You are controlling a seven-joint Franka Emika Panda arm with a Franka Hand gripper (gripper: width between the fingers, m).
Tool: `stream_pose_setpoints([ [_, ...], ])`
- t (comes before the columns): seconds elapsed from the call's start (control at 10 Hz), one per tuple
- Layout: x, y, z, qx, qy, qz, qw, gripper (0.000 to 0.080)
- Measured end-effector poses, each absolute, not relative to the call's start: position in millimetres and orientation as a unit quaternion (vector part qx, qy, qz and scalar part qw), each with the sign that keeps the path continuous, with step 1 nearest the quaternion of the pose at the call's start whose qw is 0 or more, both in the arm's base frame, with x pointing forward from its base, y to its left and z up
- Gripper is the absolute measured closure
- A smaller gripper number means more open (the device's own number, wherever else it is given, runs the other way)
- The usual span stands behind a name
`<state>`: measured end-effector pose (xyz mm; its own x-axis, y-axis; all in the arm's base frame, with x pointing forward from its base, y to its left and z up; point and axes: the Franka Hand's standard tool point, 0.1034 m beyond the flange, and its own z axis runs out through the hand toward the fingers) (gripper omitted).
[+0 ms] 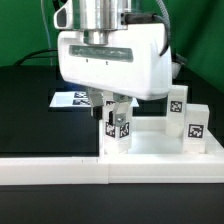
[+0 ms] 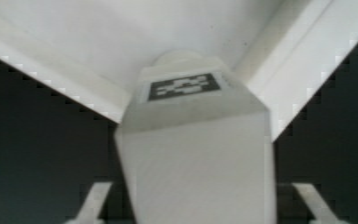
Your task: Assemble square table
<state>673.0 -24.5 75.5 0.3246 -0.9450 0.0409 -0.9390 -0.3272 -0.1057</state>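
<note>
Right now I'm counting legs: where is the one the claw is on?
In the exterior view that leg stands upright just right of centre, between the claw fingers, on the square tabletop, left of two other legs.

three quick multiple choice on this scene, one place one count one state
1. Where is the marker board?
A on the exterior view's left, behind the arm
B on the legs
C between the fingers

2. How many spare legs stand on the exterior view's right?
A none
B two
C five

3. How is the leg between the fingers?
A lying flat
B upside down in the air
C upright

A: it lies flat on the black table there.
B: two tagged blocks stand there.
C: it stands on end.
</note>
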Motion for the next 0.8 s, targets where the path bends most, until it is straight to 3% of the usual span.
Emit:
stream_pose_setpoints([
  [0.5,663,-26,72.9,-0.575,0.813,0.014,0.094,0.0506],
  [0.8,661,-27,72.6,-0.508,0.856,0.022,0.088,0.0506],
])
